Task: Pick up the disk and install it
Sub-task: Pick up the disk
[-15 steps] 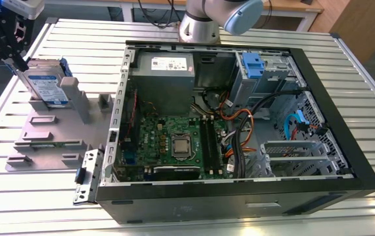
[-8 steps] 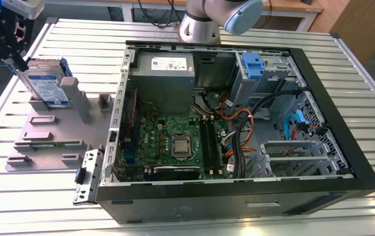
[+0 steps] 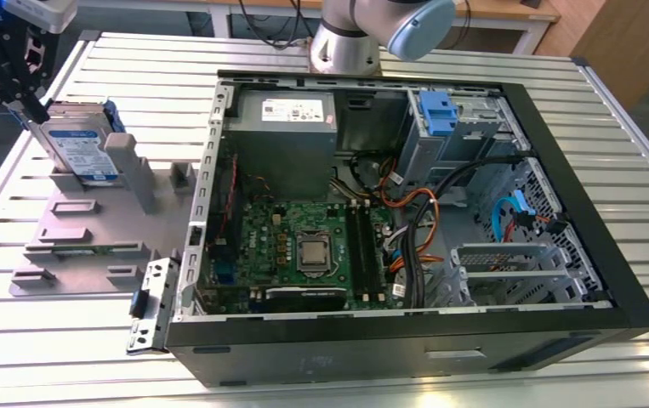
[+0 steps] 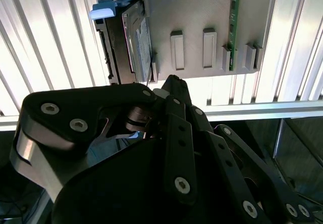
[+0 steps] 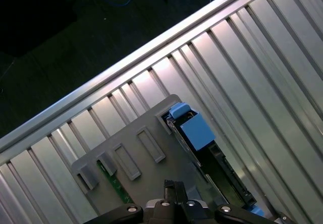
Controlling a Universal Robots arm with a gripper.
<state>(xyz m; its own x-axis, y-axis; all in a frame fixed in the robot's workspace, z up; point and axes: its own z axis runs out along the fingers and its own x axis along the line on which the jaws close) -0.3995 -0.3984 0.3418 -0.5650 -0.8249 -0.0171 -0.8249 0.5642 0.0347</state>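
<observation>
fingers [image 4: 177, 90] of the gripper [image 4: 173, 82] are pressed together at their tips and pinch nothing. in the exterior view the gripper [image 3: 37, 110] hangs at the far left, its tip just beside the edge of the disk [image 3: 80, 140] that is turned away from the computer case; whether they touch cannot be told.

the disk stands on edge in a slot of a grey fixture plate [image 3: 58, 229], its white-and-blue label facing out. in the second wrist view the disk [image 4: 139, 42] sits at the plate's [image 4: 202, 12] corner, and the fingertips are just off the disk's near corner. in the first wrist view the gripper [image 5: 170, 186] is over the plate [image 5: 166, 153], close beside the disk [image 5: 224, 171] but apart from it, and the blue bracket [image 5: 197, 129] caps the disk's end.

a green circuit strip [image 4: 233, 27] lies in another slot of the plate.

the plate rests on a slatted metal counter [image 3: 131, 76]. to the exterior view's right of it lies an open computer case [image 3: 630, 280], with a grey power-supply box [image 3: 284, 127], a motherboard [image 3: 301, 246] and a drive bay with a blue latch [image 3: 440, 110] inside. the arm's base [image 3: 347, 42] stands behind the case.
</observation>
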